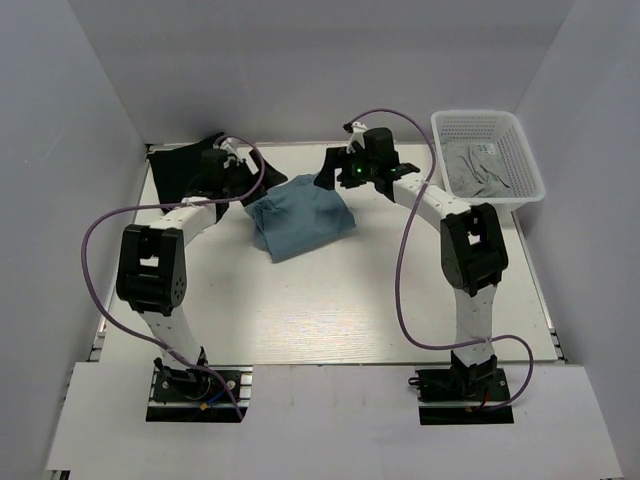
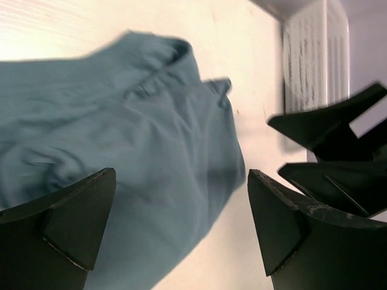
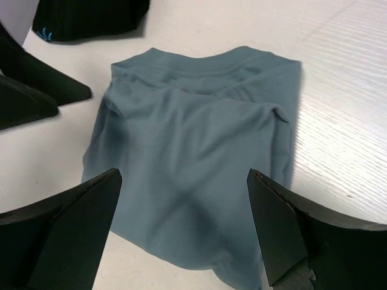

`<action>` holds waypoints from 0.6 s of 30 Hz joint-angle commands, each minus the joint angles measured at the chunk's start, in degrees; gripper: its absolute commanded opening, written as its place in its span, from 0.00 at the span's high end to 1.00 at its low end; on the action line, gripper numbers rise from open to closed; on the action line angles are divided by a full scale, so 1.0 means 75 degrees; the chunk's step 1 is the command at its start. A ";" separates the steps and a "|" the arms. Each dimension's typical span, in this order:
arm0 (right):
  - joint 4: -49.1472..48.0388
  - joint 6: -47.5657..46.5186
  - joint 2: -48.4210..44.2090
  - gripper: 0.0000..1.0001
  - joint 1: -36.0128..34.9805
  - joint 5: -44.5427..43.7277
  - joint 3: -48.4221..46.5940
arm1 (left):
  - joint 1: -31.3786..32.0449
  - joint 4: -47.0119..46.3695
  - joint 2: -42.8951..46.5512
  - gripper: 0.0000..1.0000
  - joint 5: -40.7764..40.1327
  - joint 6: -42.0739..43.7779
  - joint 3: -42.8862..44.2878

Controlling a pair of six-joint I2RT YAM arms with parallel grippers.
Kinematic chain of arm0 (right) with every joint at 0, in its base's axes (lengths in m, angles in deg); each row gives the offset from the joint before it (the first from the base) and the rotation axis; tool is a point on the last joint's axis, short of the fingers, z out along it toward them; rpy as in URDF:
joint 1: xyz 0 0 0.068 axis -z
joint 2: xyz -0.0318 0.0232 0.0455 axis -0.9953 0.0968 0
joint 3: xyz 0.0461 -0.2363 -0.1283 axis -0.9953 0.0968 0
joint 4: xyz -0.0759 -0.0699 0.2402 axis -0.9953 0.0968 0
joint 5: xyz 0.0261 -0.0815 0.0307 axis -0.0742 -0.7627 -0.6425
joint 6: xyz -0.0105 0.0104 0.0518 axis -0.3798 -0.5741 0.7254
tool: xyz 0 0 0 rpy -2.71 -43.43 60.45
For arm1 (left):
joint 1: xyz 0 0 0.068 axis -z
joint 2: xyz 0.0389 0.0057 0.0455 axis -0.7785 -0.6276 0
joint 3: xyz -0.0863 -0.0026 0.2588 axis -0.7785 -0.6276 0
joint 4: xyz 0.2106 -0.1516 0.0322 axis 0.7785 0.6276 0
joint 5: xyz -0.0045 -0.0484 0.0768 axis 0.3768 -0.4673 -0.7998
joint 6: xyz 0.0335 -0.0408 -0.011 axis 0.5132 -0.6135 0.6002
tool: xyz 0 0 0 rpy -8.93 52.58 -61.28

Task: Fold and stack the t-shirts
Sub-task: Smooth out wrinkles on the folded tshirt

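Left gripper (image 2: 181,181) and right gripper (image 3: 184,178) hang with jaws spread wide, holding nothing, over the folded teal t-shirt (image 1: 300,222)'s 10 and 1 o'clock edges. Black t-shirt (image 1: 180,170) lies at 10 o'clock against the back edge, basket (image 1: 437,150) at 2 o'clock. Bare table (image 1: 330,300) runs toward 6 o'clock.

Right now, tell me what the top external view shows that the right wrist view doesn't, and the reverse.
Only the top external view shows the white basket at the table's far right with grey cloth in it, and the left arm and right arm down to their bases. Only the right wrist view shows the small light-blue mark on the black t-shirt. Both show the teal t-shirt folded on the white table, with the black t-shirt nearby.
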 commanded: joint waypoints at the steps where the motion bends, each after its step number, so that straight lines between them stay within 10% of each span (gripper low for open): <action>1: -0.0299 -0.0052 0.0029 0.10 -0.0248 0.0186 0.0076 | 0.0468 0.0102 0.0026 0.00 0.0491 0.0213 -0.0228; 9: -0.0603 0.0510 0.0370 0.10 -0.0272 0.1065 0.1441 | 0.0775 0.0607 -0.0796 0.00 0.0245 0.0284 -0.0602; 18: -0.0557 -0.0121 -0.2262 0.10 -0.0599 0.0703 0.5367 | 0.1722 0.1882 0.1925 0.00 -0.0255 0.0611 -0.3073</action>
